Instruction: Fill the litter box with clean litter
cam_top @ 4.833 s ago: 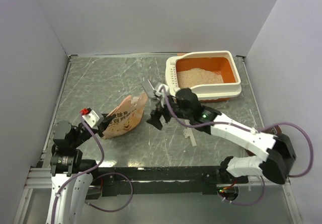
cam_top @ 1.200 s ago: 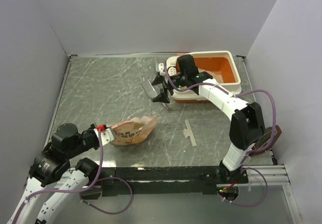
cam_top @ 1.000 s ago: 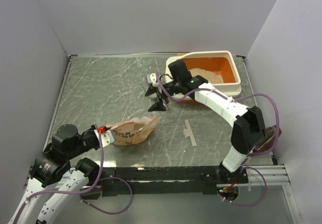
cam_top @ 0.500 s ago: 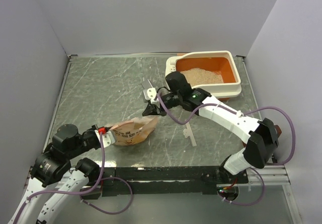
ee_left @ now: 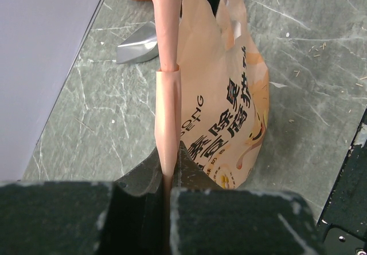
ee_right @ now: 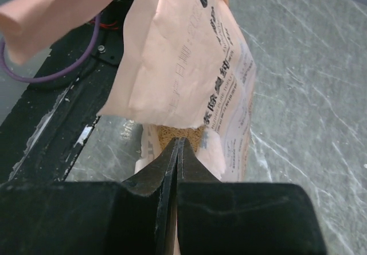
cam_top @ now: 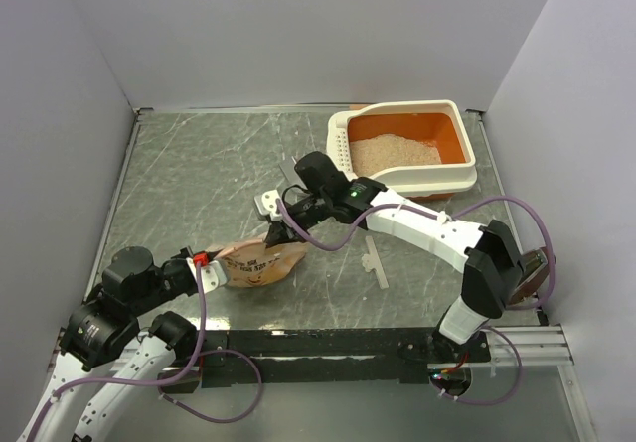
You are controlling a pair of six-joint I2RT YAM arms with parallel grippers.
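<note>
**Bag** (cam_top: 256, 265): tan-orange, printed. It lay near the front edge of the table (cam_top: 199, 184), left of centre. Its long axis ran left to right, with 1 gripper at each end.

**Left gripper** (ee_left: 167, 163): jaws clamped on a folded edge of the bag at its left end.

**Right gripper** (ee_right: 179, 146): jaws pressed together at the bag's torn mouth, where some grains showed. Whether paper was pinched between them could not be told.

**Box** (cam_top: 467, 169): stood in the far right corner, long axis left to right, with the perforated strip on its left short side.

**Litter** (cam_top: 393, 151): a pale heap covered part of the orange basin, and the right part of the floor was bare. The fill was judged incomplete.

**Bearing:** the box lay beyond and to the right of the bag. The right arm was nearer to it, and the bag's mouth already faced that way.

**Room:**
- Open table lay between bag and box.
- 1 scoop (ee_left: 137, 46) lay just beyond the bag.
- 1 white strip (cam_top: 376, 261) lay right of the bag.
- Walls stood close behind and to the right of the box, so the approach was judged best from its front or left rim.
</note>
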